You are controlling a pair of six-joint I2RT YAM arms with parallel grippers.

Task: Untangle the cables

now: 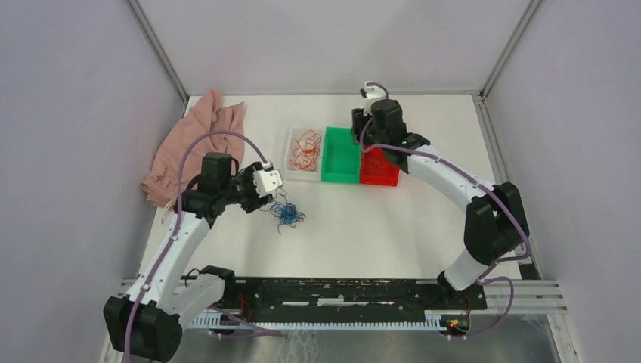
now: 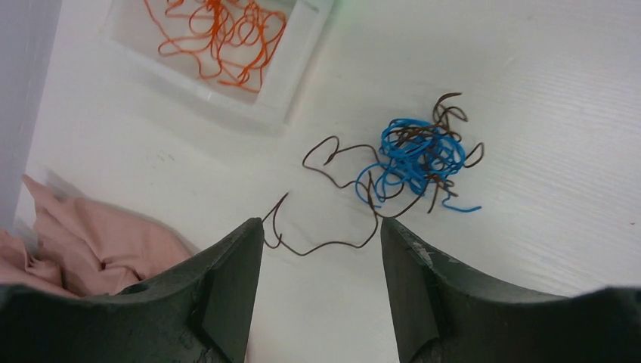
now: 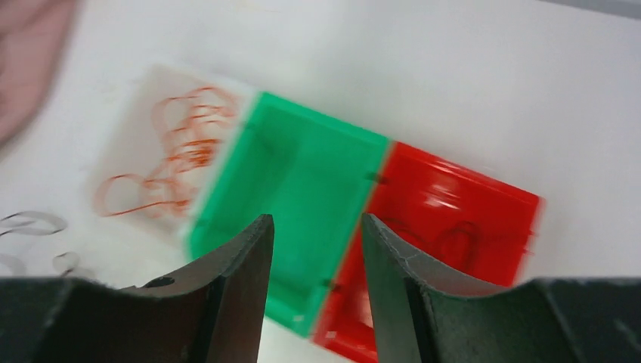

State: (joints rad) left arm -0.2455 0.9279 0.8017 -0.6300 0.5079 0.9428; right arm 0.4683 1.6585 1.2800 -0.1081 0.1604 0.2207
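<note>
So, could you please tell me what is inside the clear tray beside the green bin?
Only orange-red cables show in the clear tray, a loose curly heap on its floor. Nothing covers them from above; whether anything lies beneath the heap cannot be told.

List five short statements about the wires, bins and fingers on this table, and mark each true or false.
1. The thin orange-red wires lie in the clear plastic tray. True.
2. The green plastic bin holds the blue wires. False: it looks empty. The blue wires sit tangled with dark brown wires on the white table.
3. The left arm's fingers are clamped shut. False: they stand apart.
4. The crumpled pink cloth lies at the table's left side. True.
5. The right arm's fingers hang over the pink cloth. False: they hang over the green bin and the red plastic bin.
</note>
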